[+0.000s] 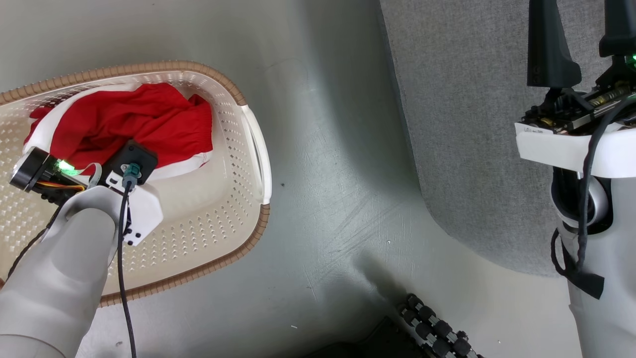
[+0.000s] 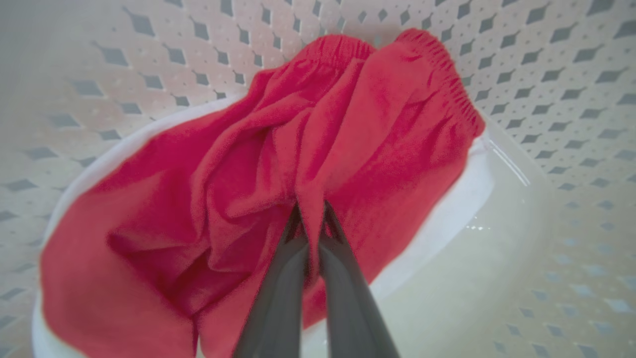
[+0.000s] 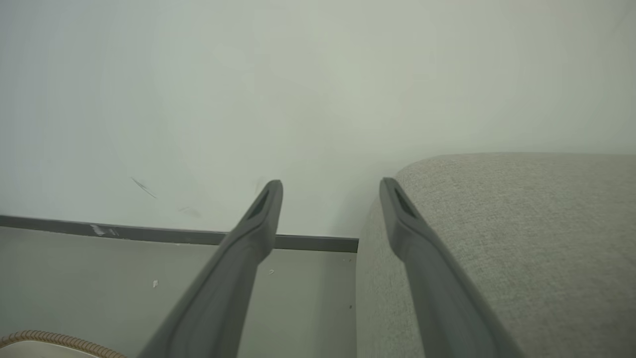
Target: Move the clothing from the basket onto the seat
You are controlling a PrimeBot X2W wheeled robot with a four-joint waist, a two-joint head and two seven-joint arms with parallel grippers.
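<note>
The red clothing (image 1: 134,127) with white trim lies bunched in the cream basket (image 1: 238,199) at the left of the head view. My left arm reaches down into the basket. In the left wrist view my left gripper (image 2: 310,211) is shut on a fold of the red clothing (image 2: 377,124), an elastic waistband showing at its far end. The grey seat (image 1: 472,124) fills the upper right. My right gripper (image 3: 330,191) hangs open and empty beside the seat (image 3: 521,223), its dark fingers (image 1: 549,44) over the grey fabric.
Pale grey floor (image 1: 323,174) separates the basket from the seat. A dark ribbed part of my base (image 1: 432,328) shows at the bottom. A pale wall with a dark skirting strip (image 3: 149,233) stands beyond the right gripper. The basket rim (image 3: 54,340) peeks in at lower left.
</note>
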